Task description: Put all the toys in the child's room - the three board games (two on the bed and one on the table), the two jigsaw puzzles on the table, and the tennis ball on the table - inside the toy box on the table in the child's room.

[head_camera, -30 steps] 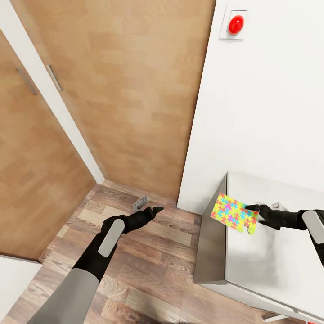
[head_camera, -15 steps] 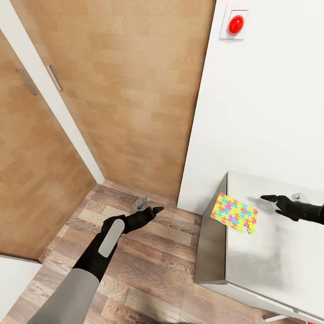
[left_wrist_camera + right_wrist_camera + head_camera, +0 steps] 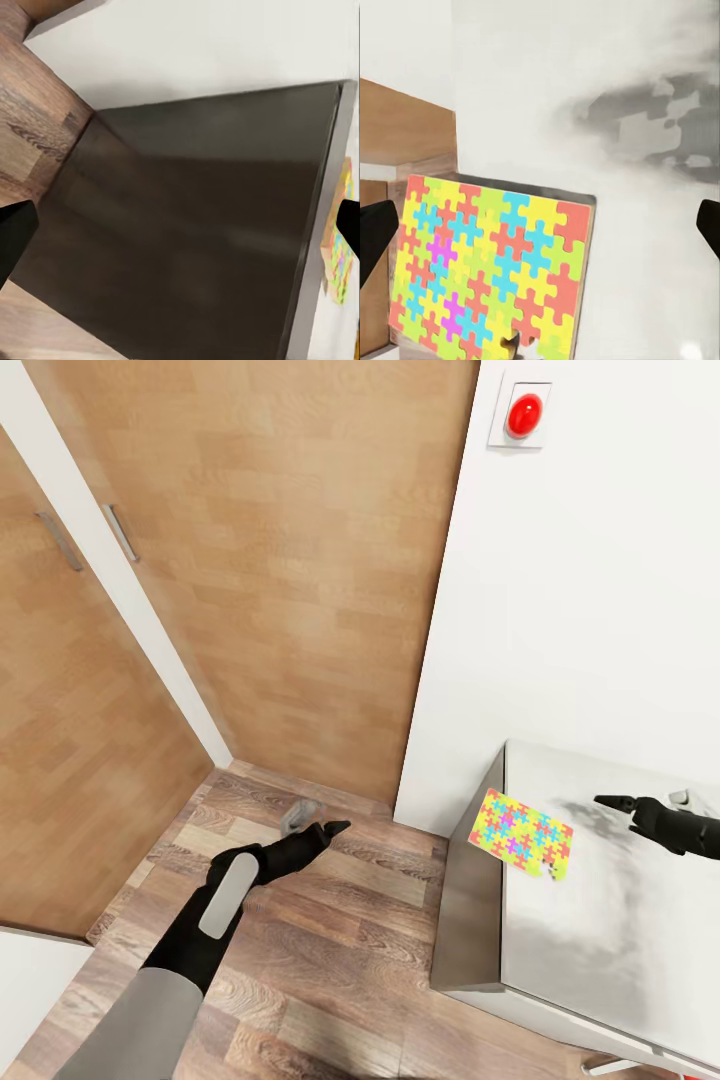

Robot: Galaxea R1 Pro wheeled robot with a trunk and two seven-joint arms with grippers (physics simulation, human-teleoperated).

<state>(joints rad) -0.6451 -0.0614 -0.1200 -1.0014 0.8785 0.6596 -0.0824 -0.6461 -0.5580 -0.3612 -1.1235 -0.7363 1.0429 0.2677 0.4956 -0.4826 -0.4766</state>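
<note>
Lying flat at the corner of the pale grey tabletop (image 3: 600, 920), a jigsaw puzzle (image 3: 522, 833) of yellow, pink, green and blue pieces overhangs the edge slightly. The right gripper (image 3: 622, 804) hovers just beside it, fingers spread and empty. The left gripper (image 3: 318, 822) hangs over the wooden floor (image 3: 330, 960), fingers apart. No writing is legible; a red button (image 3: 524, 414) marks the wall.

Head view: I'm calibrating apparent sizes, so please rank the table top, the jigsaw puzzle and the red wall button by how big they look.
1. table
2. jigsaw puzzle
3. red wall button, though it sits farther from the camera.
</note>
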